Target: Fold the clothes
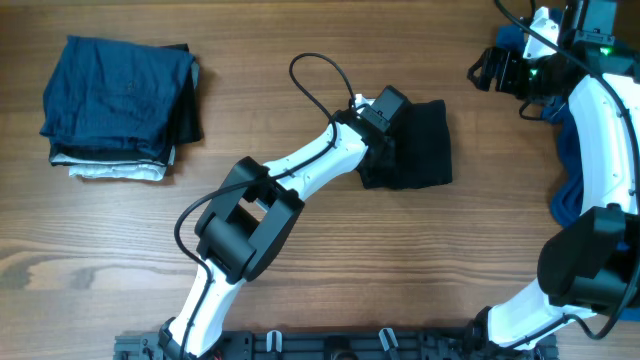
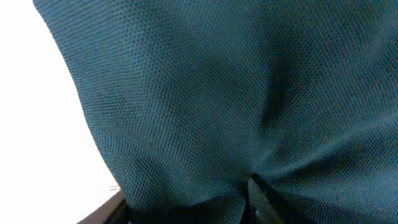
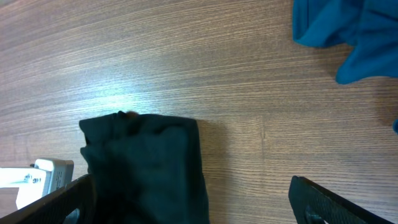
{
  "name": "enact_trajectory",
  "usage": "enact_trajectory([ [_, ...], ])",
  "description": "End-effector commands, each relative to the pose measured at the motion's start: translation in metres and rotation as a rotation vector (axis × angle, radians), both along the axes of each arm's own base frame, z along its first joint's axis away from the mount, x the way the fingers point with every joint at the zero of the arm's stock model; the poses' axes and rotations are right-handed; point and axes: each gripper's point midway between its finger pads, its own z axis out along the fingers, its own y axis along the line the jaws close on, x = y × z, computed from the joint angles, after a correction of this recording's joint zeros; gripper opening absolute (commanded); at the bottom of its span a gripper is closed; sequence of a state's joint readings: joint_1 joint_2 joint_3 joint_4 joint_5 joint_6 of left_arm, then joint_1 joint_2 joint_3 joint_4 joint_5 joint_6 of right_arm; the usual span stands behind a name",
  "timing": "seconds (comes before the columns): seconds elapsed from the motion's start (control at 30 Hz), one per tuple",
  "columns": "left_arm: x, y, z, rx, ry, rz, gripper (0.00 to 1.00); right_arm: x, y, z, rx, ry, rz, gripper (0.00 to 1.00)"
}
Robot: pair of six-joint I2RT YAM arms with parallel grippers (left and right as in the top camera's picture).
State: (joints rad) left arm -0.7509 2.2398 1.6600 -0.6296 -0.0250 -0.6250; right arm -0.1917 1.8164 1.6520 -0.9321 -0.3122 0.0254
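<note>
Black knit shirt (image 1: pixel 425 145) lies folded compactly on the wooden table; judged nearly complete. Left gripper (image 1: pixel 378 140) sits at its left edge, grip cannot be told. Stack of folded garments (image 1: pixel 120 100) lies far left of it, done. Crumpled bright blue garment (image 1: pixel 566 190), to its right, is not yet folded. Right gripper (image 1: pixel 480 72) stands spread, empty.

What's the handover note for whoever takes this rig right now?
Left gripper: pressed into the black shirt at its left edge; fabric hides the jaws, grip unclear.
Right gripper: open, empty, at the right.
Done: folded stack at the left; black shirt looks folded.
Left: probably move the black shirt to the stack, then fold the blue garment crumpled at the right edge.
</note>
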Motion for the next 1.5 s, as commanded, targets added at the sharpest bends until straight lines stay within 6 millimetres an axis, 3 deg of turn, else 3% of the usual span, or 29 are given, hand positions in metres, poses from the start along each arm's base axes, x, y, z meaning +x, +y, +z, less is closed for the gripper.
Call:
enact_trajectory([
  [0.0, -0.015, 0.020, -0.042, 0.105, 0.072, -0.013, 0.11, 0.001, -0.001, 0.005, -0.010, -0.013, -0.006, 1.00],
  [0.03, -0.014, 0.021, -0.040, 0.109, 0.066, -0.009, 0.04, 0.001, -0.001, 0.005, -0.010, -0.013, -0.006, 0.99],
  [0.23, 0.004, 0.023, -0.017, 0.161, -0.045, -0.099, 0.04, 0.001, -0.001, 0.005, -0.010, -0.013, -0.006, 0.99],
  [0.33, 0.023, 0.020, 0.020, 0.193, -0.161, -0.177, 0.04, 0.001, -0.001, 0.005, -0.010, -0.013, -0.006, 0.99],
  [0.53, 0.055, 0.032, 0.114, 0.222, -0.408, -0.087, 0.04, 0.001, -0.001, 0.005, -0.010, -0.013, -0.006, 0.99],
  [0.8, 0.082, 0.074, 0.218, 0.186, -0.630, 0.066, 0.04, 0.001, -0.001, 0.005, -0.010, -0.013, -0.006, 0.99],
  [0.97, 0.105, 0.120, 0.269, 0.129, -0.731, 0.197, 0.04, 0.001, -0.001, 0.005, -0.010, -0.013, -0.006, 0.99],
  [1.07, 0.121, 0.164, 0.304, 0.095, -0.808, 0.310, 0.04, 0.001, -0.001, 0.005, -0.010, -0.013, -0.006, 1.00],
  [1.17, 0.131, 0.210, 0.324, 0.049, -0.842, 0.460, 0.04, 0.001, -0.001, 0.005, -0.010, -0.013, -0.006, 0.99],
  [1.2, 0.135, 0.232, 0.329, 0.022, -0.845, 0.537, 0.04, 0.001, -0.001, 0.005, -0.010, -0.013, -0.006, 1.00],
  [1.33, 0.149, 0.288, 0.327, -0.104, -0.799, 0.659, 0.04, 0.001, -0.001, 0.005, -0.010, -0.013, -0.006, 0.99],
  [1.47, 0.159, 0.345, 0.327, -0.340, -0.729, 0.780, 0.04, 0.001, -0.001, 0.005, -0.010, -0.013, -0.006, 0.99],
])
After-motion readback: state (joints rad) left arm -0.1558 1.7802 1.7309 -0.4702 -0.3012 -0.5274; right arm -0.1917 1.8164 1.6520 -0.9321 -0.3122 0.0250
